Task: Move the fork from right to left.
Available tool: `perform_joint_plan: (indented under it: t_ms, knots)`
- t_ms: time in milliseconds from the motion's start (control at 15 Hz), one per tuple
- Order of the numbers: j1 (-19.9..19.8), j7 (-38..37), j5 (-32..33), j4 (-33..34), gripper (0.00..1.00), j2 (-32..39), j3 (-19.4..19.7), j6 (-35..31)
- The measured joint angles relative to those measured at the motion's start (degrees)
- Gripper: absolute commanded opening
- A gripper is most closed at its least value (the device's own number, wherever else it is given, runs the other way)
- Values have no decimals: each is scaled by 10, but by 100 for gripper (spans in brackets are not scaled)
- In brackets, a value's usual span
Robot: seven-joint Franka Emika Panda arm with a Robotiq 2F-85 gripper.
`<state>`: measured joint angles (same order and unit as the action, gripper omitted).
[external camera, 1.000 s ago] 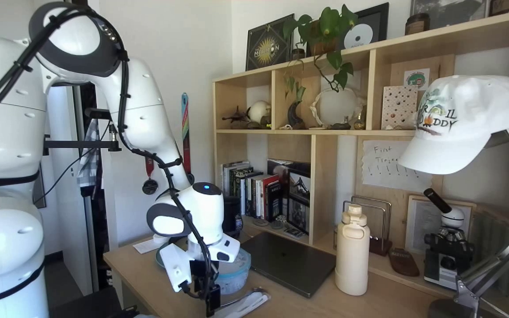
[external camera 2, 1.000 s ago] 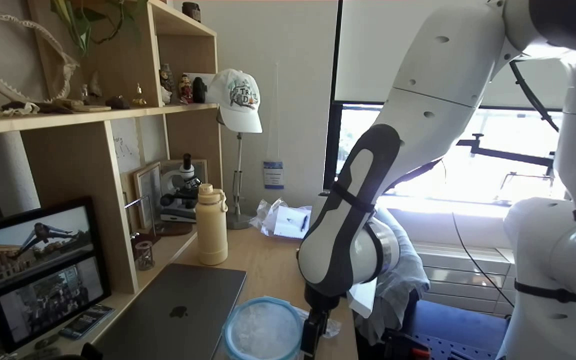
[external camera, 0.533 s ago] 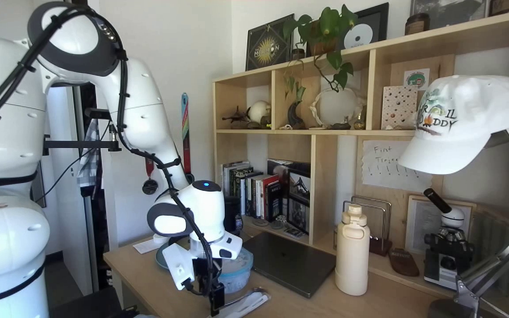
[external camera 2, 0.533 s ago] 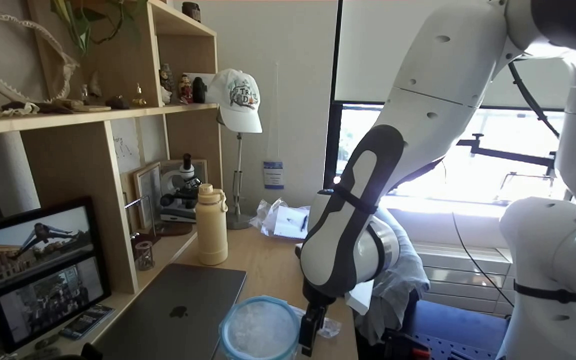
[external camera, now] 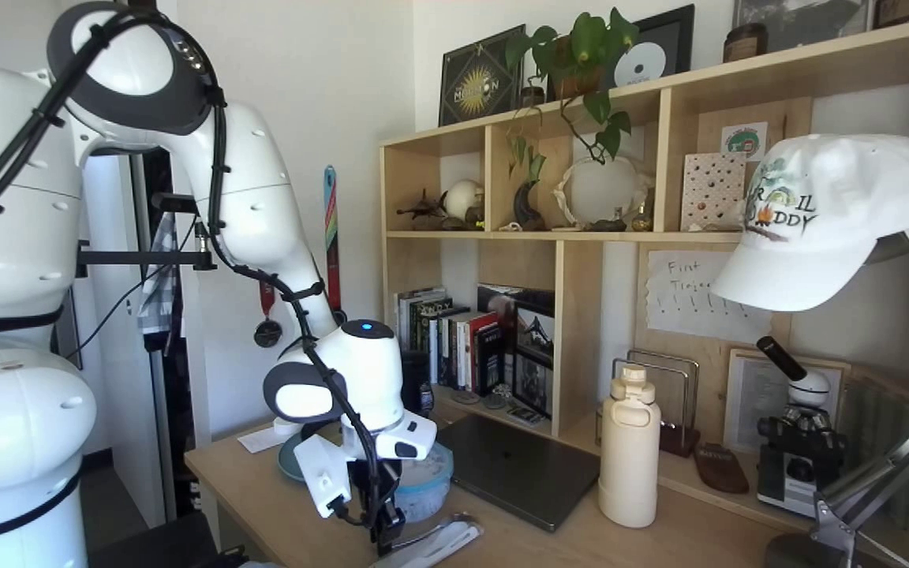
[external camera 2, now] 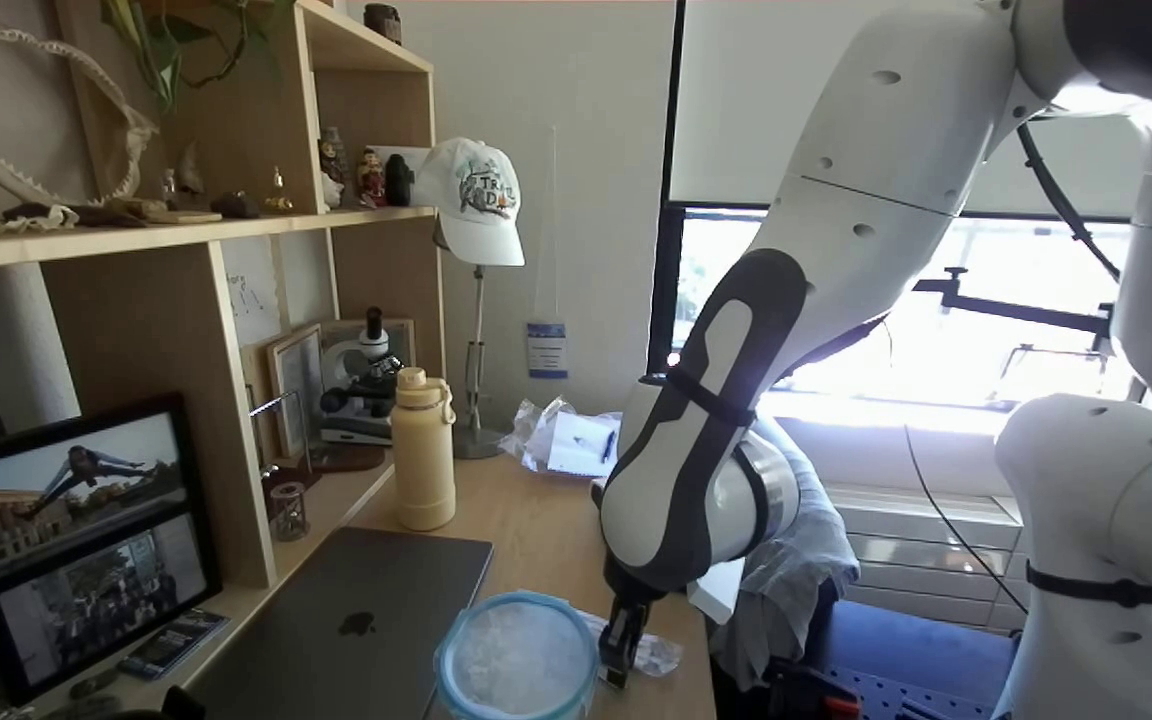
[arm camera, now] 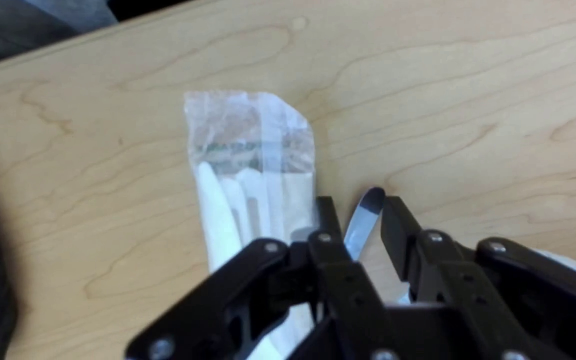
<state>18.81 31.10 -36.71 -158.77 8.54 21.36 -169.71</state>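
In the wrist view the silver handle of the fork [arm camera: 363, 225], dark at its tip, lies on the wooden table between my gripper's [arm camera: 359, 202] two fingers. The handle's end is close by the right-hand finger [arm camera: 393, 220]; I cannot tell whether they touch. Bare wood shows between the fingers, so the jaws stand partly open. The fork's tined end is hidden below the gripper in that view. In an exterior view the fork [external camera: 423, 538] runs as a thin metal line beside a white packet, with the gripper [external camera: 386, 544] low over its near end.
A clear packet of white plastic cutlery [arm camera: 248, 200] lies just left of the gripper. The blue-rimmed container [external camera 2: 518, 655] stands close beside the fingers. Beyond are a dark laptop [external camera: 514, 469] and a cream bottle [external camera: 630, 450]. The table's edge [arm camera: 93, 35] runs across the wrist view's top left.
The gripper has shifted slightly over the table, and its fingers have drawn closer together around the handle. The fork and the packet show no clear movement.
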Motion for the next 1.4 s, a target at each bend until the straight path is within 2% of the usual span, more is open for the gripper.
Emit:
perform_joint_plan:
  t_ms: [67, 200, 267, 400, 867, 1133, 1200, 1267, 1400]
  knots:
    - [4, 0, -2, 0, 4, 0, 1, -1]
    - [12, 0, -9, 0, 30, 0, 2, -2]
    - [15, 0, -14, 0, 30, 0, 2, -2]
    - [23, 0, -25, 0, 43, 0, 2, -2]
    - [38, 0, -47, 0, 98, 5, 10, -3]
    - [41, 2, -63, 0, 100, 16, 15, -10]
    - [42, 2, -67, 0, 78, 17, 16, -11]
    - [43, 2, -69, 0, 75, 17, 17, -12]
    - [45, 2, -70, 0, 61, 18, 21, -14]
